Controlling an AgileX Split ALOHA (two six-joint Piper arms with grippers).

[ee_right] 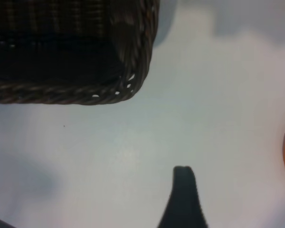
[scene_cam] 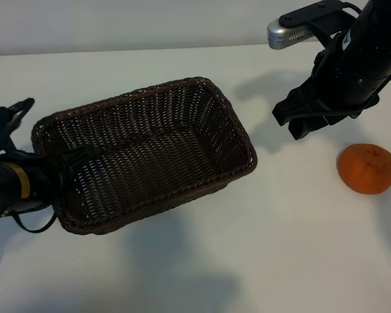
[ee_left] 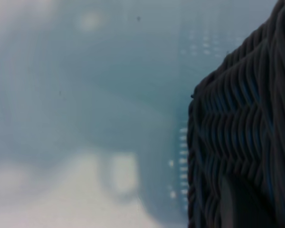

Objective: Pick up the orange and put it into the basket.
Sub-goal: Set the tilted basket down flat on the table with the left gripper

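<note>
L to R: L gripper [scene_cam: 64,164], black, clamped on the near-left rim of the dark brown woven wicker basket [scene_cam: 182,88], rectangular w/ braided edge, mid-table. R gripper [scene_cam: 304,116], black, hangs above white table [scene_cam: 260,261] between basket and fruit, tilted steeply down, fingers spread, holding 0. Small round dimpled orange [scene_cam: 367,168] sits on table just R of it, untouched. Step, by my read: pre-grasp. Next calls for R arm shifting over the orange, dropping, then closing.
</note>
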